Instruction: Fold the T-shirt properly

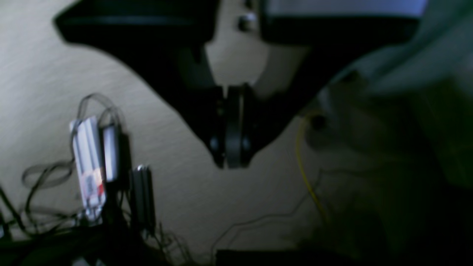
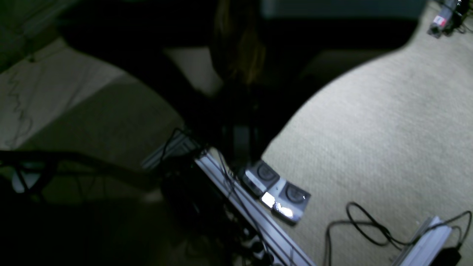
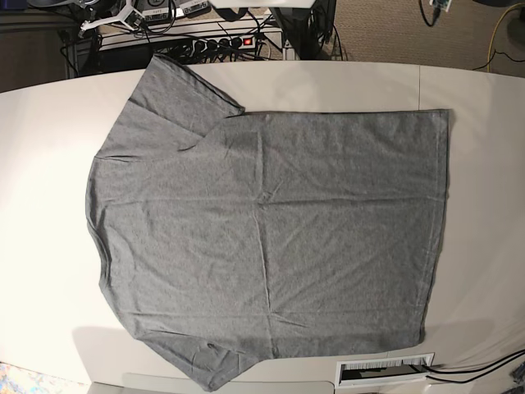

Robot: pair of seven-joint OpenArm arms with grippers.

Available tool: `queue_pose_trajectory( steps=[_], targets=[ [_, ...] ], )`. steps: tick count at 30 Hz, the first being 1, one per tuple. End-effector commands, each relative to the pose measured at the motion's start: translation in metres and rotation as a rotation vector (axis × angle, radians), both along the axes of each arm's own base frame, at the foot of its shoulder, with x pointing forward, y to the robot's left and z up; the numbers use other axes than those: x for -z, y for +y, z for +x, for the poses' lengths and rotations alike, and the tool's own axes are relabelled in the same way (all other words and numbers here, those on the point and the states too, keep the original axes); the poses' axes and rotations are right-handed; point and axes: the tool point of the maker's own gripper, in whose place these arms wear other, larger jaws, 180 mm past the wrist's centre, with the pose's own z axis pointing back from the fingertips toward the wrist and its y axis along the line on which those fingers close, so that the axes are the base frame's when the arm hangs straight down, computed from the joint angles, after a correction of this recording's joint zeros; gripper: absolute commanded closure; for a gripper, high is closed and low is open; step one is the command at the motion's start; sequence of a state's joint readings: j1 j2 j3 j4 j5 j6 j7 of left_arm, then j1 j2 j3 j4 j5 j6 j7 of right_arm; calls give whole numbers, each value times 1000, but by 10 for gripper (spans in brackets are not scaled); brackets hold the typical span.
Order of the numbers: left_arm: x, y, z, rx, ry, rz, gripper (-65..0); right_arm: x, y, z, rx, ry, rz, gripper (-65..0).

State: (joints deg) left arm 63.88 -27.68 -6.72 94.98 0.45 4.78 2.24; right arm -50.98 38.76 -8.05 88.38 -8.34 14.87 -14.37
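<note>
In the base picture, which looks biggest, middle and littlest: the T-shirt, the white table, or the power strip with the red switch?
1. White table: it reaches past the shirt on the left and right.
2. T-shirt: covers most of it.
3. Power strip: smallest, at the top edge.

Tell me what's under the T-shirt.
The T-shirt lies spread flat on the white table, which shows to the left and right of it. Whatever else lies beneath is covered by fabric.

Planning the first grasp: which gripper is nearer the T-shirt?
Cannot tell. Neither gripper appears near the T-shirt in the base view. The left gripper and right gripper both hang shut over carpet and cables.
</note>
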Motion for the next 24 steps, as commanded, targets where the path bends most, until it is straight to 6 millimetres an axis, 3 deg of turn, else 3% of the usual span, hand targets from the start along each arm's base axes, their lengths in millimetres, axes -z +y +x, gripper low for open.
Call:
queue_pose_trajectory(
  steps=[1, 7, 12, 17, 24],
  targets=[
    [-9, 2, 1, 51, -10, 19, 0, -6, -3, 5, -23, -13, -10, 0],
    [-38, -7, 24, 280, -57, 75, 0, -15, 2, 14, -90, -27, -55, 0],
    [-64, -20, 43, 418, -90, 116, 0, -34, 14, 20, -163, -52, -59, 0],
    [-91, -42, 64, 501, -160, 100, 0, -64, 14, 32, -183, -116, -101, 0],
    [-125, -59, 96, 610, -236, 154, 0, -116, 19, 55, -208, -218, -146, 0]
  ],
)
